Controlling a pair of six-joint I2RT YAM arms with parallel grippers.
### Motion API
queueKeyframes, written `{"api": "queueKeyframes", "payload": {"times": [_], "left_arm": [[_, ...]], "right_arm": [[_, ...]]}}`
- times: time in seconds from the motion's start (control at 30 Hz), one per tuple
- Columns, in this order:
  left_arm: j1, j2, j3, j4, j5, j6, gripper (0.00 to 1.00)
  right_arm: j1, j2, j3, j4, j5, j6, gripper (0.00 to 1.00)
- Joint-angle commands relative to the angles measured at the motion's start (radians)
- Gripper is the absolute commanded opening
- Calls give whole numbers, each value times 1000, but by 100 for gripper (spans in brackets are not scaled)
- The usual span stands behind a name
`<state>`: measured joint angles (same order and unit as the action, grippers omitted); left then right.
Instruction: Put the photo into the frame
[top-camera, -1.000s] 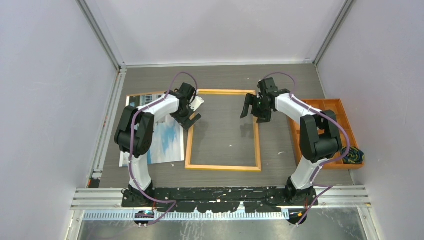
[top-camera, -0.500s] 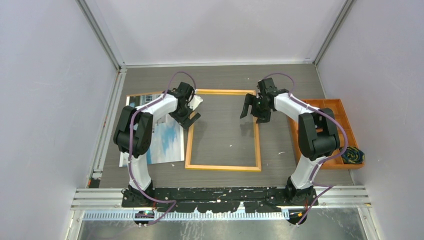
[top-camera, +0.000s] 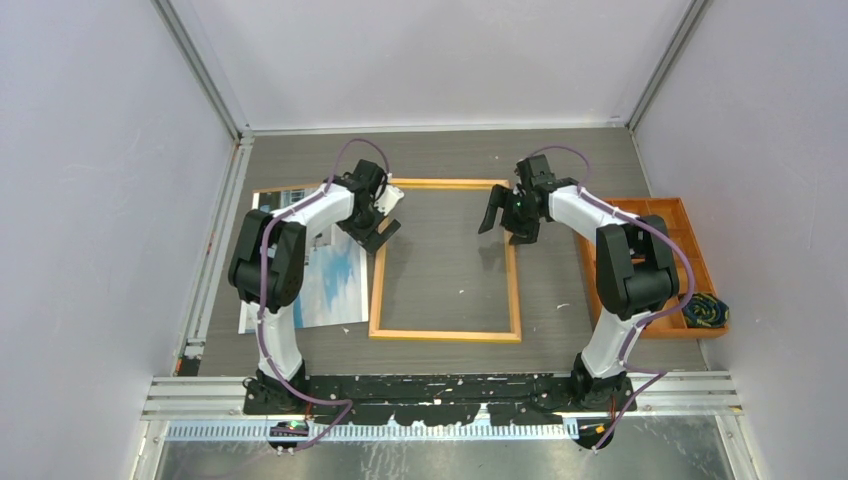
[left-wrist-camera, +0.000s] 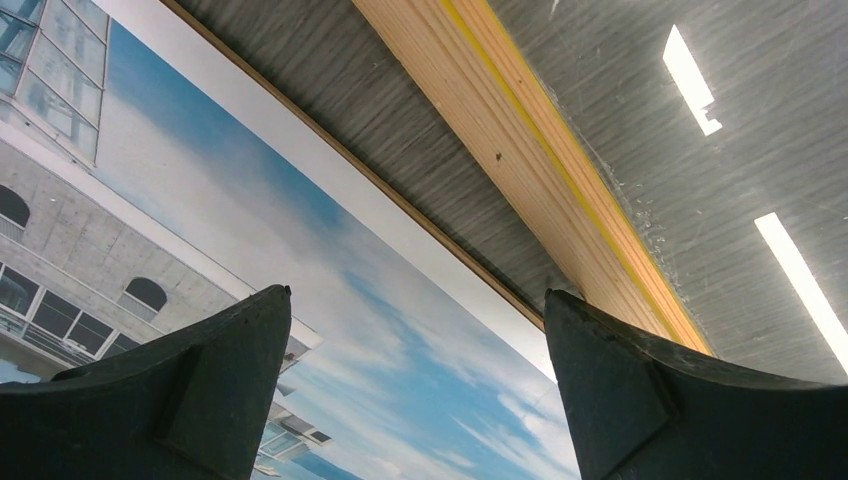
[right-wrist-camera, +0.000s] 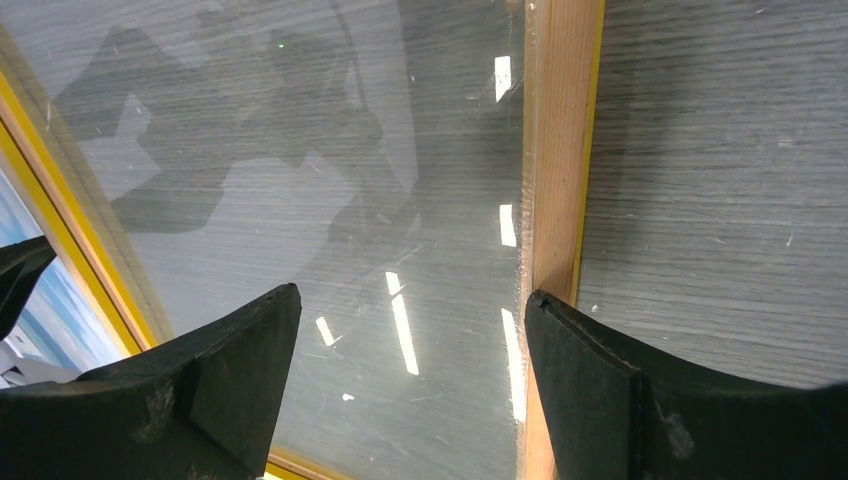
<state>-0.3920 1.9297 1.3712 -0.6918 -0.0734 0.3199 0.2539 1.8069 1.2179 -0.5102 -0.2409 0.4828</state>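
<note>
Looking at the last second, not much moved: the left gripper has crept a bit toward the far-left corner of the frame, and the right gripper has barely shifted over the frame's right rail. Both are spread wide with nothing between the fingers. The photo lies face up on the counter, just left of the frame and partly under the left arm, not inside yet. My guess is the left one's lining up on the photo's edge, so the pick hasn't started.
</note>
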Motion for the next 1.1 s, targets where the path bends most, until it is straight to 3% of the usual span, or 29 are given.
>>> {"api": "queueKeyframes", "payload": {"times": [0.0, 0.47, 0.77, 1.07], "left_arm": [[-1, 16, 44, 16, 42, -21, 100], [-18, 27, 52, 11, 36, -9, 100], [40, -20, 109, -37, 63, -8, 100], [45, -7, 134, -36, 69, -24, 100]], "right_arm": [[9, 25, 9, 71, -81, 45, 86], [9, -20, -16, 160, -192, 124, 85], [-36, -91, 57, 69, 90, 64, 90], [-90, -141, -89, 120, 138, 140, 100]]}}
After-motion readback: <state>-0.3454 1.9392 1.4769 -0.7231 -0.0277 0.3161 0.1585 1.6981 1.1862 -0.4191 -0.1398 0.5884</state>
